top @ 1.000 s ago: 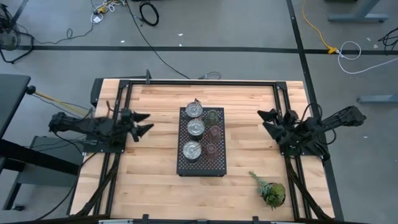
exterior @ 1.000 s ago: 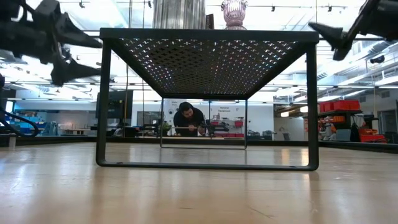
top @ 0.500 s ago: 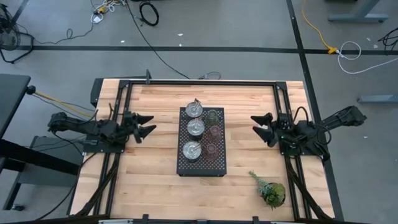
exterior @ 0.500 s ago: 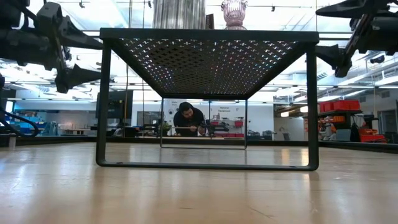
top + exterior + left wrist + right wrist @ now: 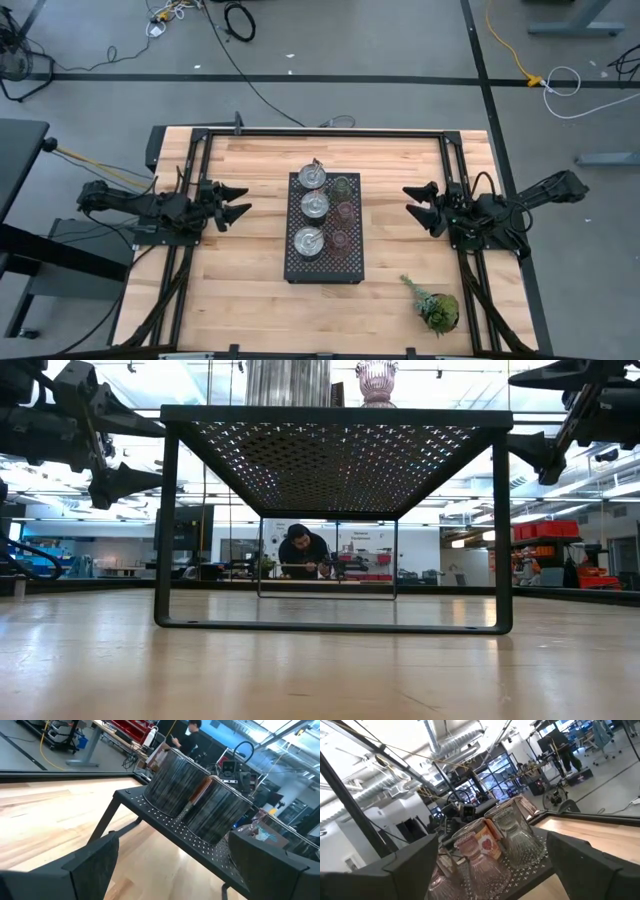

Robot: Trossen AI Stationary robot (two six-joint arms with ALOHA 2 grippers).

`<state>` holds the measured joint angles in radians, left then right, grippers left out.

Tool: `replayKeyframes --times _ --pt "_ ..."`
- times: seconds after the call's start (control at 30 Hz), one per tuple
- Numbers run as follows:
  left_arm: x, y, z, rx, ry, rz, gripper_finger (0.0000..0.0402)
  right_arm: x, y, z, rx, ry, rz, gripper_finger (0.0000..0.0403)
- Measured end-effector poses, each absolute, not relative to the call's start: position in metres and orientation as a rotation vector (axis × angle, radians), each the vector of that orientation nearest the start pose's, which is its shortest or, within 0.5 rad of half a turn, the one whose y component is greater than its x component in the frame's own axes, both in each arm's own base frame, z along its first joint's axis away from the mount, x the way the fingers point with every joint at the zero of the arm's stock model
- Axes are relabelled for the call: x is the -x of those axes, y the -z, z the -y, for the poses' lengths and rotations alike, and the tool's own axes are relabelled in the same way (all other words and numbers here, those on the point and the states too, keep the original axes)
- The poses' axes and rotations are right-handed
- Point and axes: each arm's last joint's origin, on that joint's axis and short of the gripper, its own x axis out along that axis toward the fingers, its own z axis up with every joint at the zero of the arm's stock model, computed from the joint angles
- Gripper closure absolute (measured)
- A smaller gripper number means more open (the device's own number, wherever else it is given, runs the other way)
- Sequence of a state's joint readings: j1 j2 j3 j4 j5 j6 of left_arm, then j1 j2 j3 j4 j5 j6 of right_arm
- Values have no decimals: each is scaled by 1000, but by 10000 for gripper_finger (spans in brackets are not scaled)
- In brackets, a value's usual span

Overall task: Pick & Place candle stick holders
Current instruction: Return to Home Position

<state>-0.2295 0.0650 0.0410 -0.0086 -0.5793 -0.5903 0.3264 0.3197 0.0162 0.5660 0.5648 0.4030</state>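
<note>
The tabletop (image 5: 250, 170) carries a black perforated tray (image 5: 325, 268) at its centre; the low view shows the tray raised on legs like a shelf. The left arm (image 5: 130, 205) lies over the left edge of the tabletop and the right arm (image 5: 525, 200) over the right edge, each pointed toward the tray and well apart from it. The left jaws are spread and hold nothing; the right jaws are likewise spread and hold nothing. All six holders stand on the tray in two columns. The three silver holders (image 5: 315, 205) form the column nearer the left arm. The other column has the green glass holder (image 5: 343, 186) at its upper end in the high view, with the two pink holders (image 5: 345, 212) below it. A sprig (image 5: 435, 305) lies near the right front corner, well apart from the tray. Placement appears complete, so the step in hand is judged to be the return to the rest pose. The next move calls for no grasp: fold each arm back toward its base and keep the jaws clear of the tray frame and the holders
</note>
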Motion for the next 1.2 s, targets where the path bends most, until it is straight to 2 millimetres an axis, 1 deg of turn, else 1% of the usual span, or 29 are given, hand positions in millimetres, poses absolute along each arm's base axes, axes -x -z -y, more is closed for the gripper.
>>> replayKeyframes --times 0.17,0.37,0.53,0.7,1.07,1.2 --pt "-96 -171 6 570 -349 70 23 -100 -201 -16 -540 178 353 34" --pt "-96 -170 6 564 -353 57 23 -81 -213 -5 -599 204 537 34" --pt "-98 -168 7 554 -360 34 23 -76 -222 1 -629 256 659 34" --pt "-100 -165 7 539 -370 0 23 -76 -221 6 -604 315 676 34" --pt "-107 -153 9 483 -407 -123 23 -73 -220 20 -556 518 732 34" --pt "-109 -150 9 467 -416 -155 23 -73 -220 22 -545 547 741 34"
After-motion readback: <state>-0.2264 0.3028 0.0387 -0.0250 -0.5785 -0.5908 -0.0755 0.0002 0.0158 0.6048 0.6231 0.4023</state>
